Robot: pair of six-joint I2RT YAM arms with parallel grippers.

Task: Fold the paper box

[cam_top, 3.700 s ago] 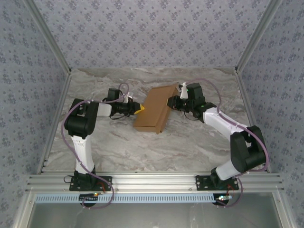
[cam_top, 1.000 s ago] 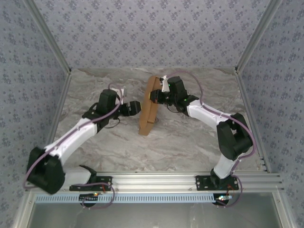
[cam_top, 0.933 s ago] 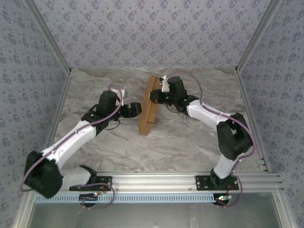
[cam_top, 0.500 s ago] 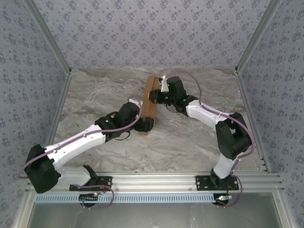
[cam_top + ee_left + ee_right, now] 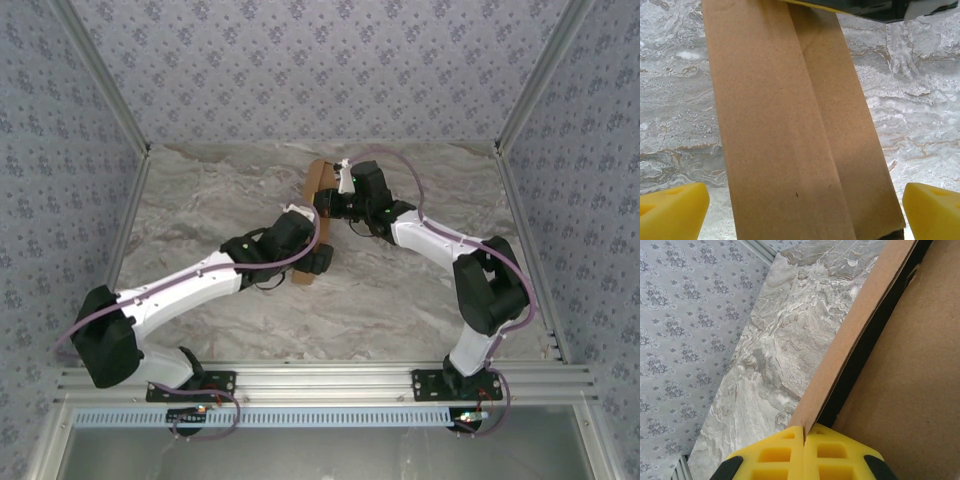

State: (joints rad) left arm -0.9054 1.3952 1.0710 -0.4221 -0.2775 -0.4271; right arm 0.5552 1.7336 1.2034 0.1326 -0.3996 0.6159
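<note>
Box (image 5: 317, 178) stands on edge mid-table (image 5: 200, 200), right gripper (image 5: 804, 439) clamped on one thin wall, left gripper (image 5: 805, 202) spread wide astride the near end; best to close squarely and gently so nothing buckles.

Grey-veined marble counter (image 5: 400, 300), bounded on three sides by walls (image 5: 320, 70) papered in a blue-grey floral repeat. Aluminium rails (image 5: 330, 378) run along its near edge, with a pale slotted strip (image 5: 300, 416) just beside them.
</note>
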